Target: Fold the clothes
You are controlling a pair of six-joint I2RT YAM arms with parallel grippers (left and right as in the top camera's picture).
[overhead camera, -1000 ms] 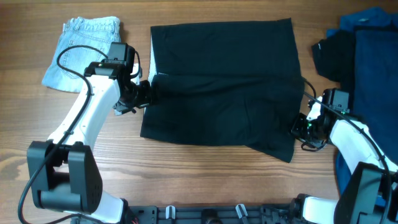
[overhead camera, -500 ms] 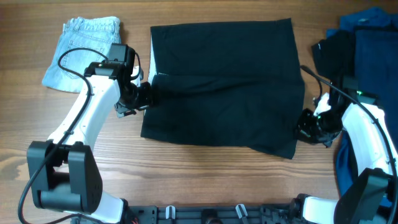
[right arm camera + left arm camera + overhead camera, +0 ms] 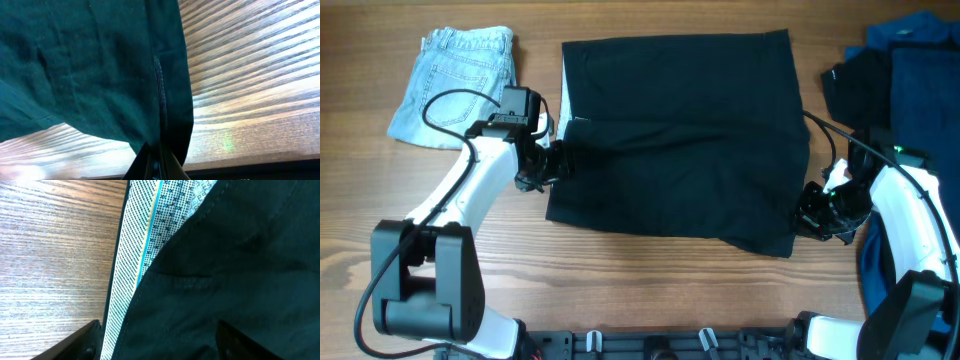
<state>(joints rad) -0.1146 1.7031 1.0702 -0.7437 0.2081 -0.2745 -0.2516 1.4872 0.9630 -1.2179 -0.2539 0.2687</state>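
While the right gripper is pressing its jaws fully together on the stitched hem of the black garment, the left gripper is holding its jaws well apart. The garment's left edge is showing between them, and they are clamping nothing that can be made out.

The right jaws are pinching close to the garment's lower right corner. The left jaws are sitting about halfway down its left side. The garment is lying spread flat across the middle of the table. It is plain black and roughly rectangular, with a faint crease running across it and the lower right corner dipping below the rest of the bottom edge.

Up close, the left wrist view is showing a pale lining peeking out along the edge beside bare wood. It is printed with fine dark dots and carries a thin light-blue line. From overhead that lining is reading only as a narrow white sliver.

In the right wrist view, a row of stitching is running down the hem into the shut jaws, with wood grain just beside it.

Only the overhead view is taking in the other clothes. Light-blue denim shorts are lying near the far left corner. A black piece and a dark-blue piece are lying together at the right edge.
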